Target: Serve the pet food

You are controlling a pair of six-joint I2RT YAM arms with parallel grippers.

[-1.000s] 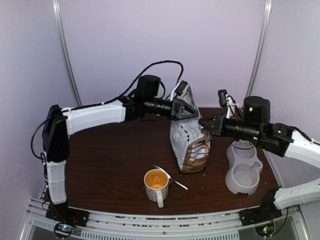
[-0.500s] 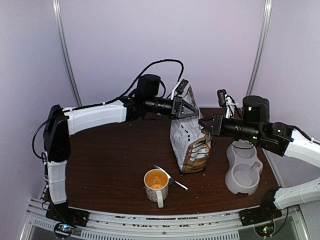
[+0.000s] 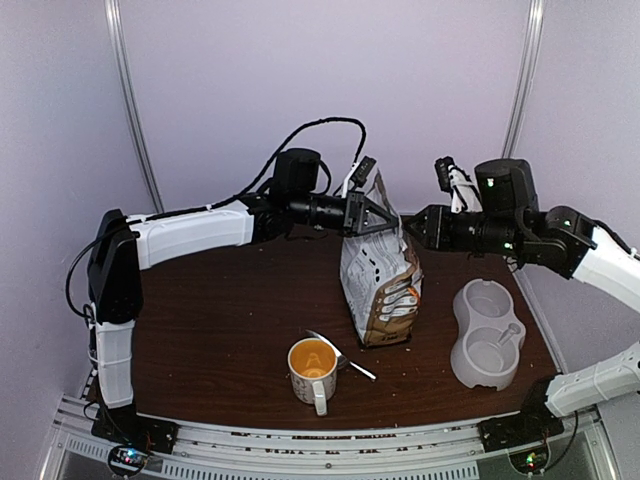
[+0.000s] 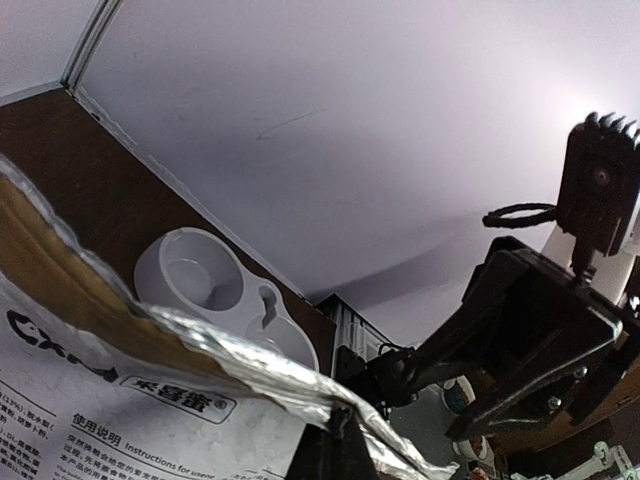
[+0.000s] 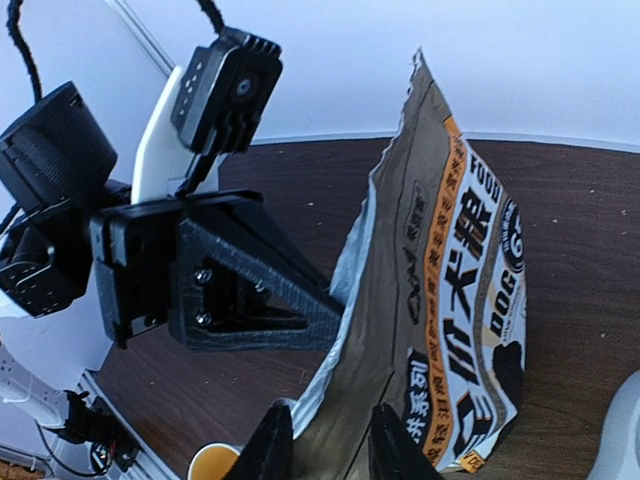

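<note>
The left tool (image 3: 383,222) is clenched on the top edge of the white, tan and orange foil pet food bag (image 3: 380,285), which stands upright at the centre of the dark brown tabletop (image 3: 220,330). The right tool (image 3: 414,226), right of centre, is released, its jaws parted around the bag's upper edge.

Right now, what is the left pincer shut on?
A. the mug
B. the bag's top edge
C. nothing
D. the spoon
B: the left pincer clamps the torn top edge of the bag, while the mug and spoon lie apart from it, nearer the front.
</note>
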